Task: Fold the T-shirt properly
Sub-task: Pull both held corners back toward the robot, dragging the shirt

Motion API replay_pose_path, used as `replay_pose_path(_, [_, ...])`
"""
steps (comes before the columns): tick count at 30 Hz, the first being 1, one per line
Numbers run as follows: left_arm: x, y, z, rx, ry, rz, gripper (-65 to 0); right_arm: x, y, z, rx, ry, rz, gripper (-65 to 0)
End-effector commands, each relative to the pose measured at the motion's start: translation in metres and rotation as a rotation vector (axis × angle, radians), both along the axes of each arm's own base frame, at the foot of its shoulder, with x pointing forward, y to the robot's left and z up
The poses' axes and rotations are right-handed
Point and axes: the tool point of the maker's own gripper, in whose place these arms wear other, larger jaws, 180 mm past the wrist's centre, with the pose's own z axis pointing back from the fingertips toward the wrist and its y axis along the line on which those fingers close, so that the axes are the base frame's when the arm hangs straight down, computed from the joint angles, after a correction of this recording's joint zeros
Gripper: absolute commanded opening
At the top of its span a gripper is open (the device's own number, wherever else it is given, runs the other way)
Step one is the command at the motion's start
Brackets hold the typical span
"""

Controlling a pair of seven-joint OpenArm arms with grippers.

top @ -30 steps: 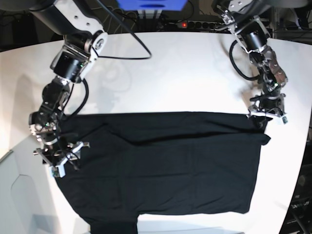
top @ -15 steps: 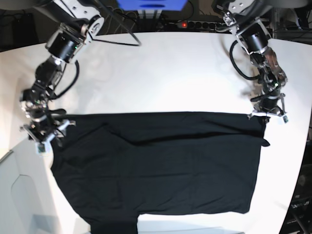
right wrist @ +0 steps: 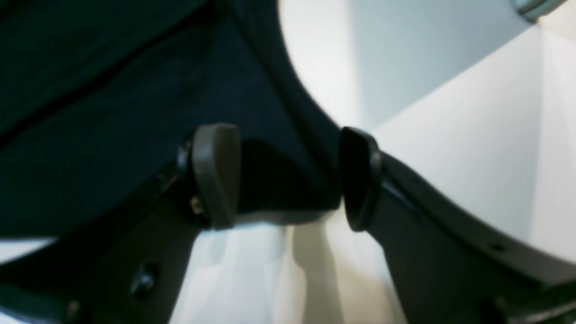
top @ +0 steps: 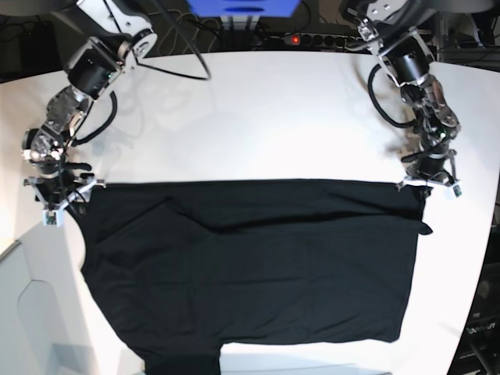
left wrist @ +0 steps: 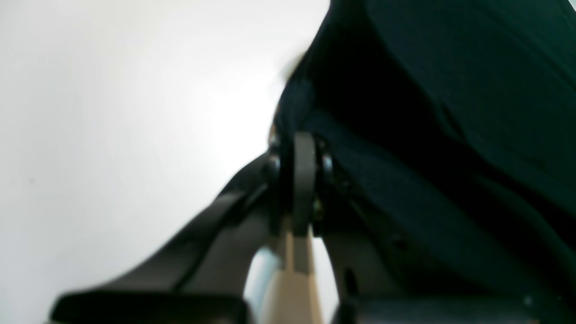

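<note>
The black T-shirt was spread flat, plain and matte, on the smooth white table, a soft crease crossing its upper part. At its far corners, cloth was pinched tight in the left gripper, its dark pads pressed together, while the right gripper was held apart around a rounded sleeve edge.

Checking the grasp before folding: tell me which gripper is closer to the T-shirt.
Left. The left gripper is shut on the T-shirt corner; the right gripper is open, straddling its edge.
</note>
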Motion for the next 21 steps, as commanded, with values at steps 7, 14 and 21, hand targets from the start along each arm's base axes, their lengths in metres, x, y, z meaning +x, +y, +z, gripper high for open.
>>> replay_pose_path(7, [0.0, 0.005, 0.002, 0.013, 0.02, -0.004, -63.3, -0.003, -0.004, -0.011, 0.023, 0.017, 0.003, -29.8])
replay_pose_path(14, [0.0, 0.005, 0.002, 0.017, 0.021, -0.005, -63.3, -0.017, -0.01, -0.029, 0.033, 0.068, 0.001, -29.9])
replay_pose_path(21, [0.0, 0.006, 0.002, 0.02, 0.023, -0.005, -63.3, -0.025, -0.007, -0.036, 0.035, 0.089, 0.005, -44.4])
